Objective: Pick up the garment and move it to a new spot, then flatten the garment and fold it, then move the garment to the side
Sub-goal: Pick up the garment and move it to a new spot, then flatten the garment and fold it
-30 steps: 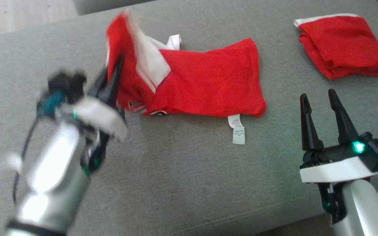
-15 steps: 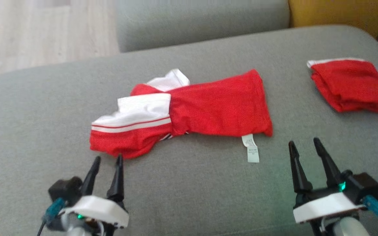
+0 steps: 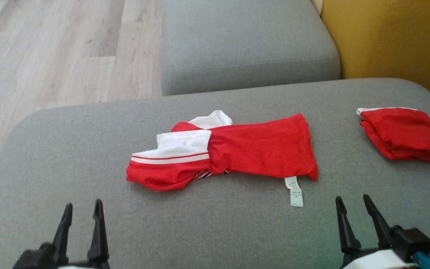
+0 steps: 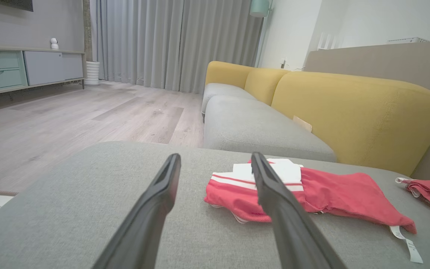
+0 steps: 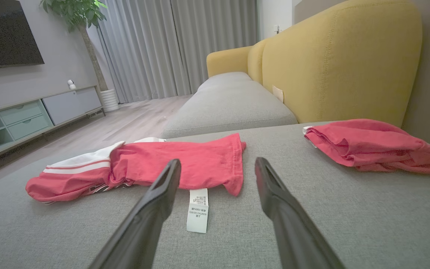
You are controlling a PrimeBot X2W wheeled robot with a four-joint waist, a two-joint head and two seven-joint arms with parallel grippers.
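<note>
Hovering low over the near left edge of the cushion [image 3: 200, 231] with the left gripper [image 3: 83, 203], jaws spread wide, nothing between them. Same with the right gripper [image 3: 352, 197]: parted wide, empty, low over the near right of the cushion. Pointing both pairs of fingers away from the robot, toward the garment [image 3: 259, 153]. Touching no cloth with either.

Lying mid-cushion, well ahead of both grippers, with the garment red, stretched left to right, half bunched. On its left end, a white band with a thin red stripe over a rumpled red lobe; behind that, a white flap turned up. On its right end, a flatter red panel with a straight hem. Hanging off the near right corner, a white label [image 3: 295, 191], flat on the cushion, ahead and left of the right gripper; framed between that gripper's fingers in the right wrist view. Peeking out at the near edge under the bunched middle, a bit of black-and-white stripe. In the left wrist view, partly hidden behind one finger, the banded end.

Sitting at the far right of the cushion, well apart from the garment, a red folded piece [image 3: 405, 134], white edge at its back. Beyond the cushion, another grey seat [image 3: 245, 45], a yellow backrest [image 3: 386, 37] to its right, wood floor [image 3: 50, 48] to its left.
</note>
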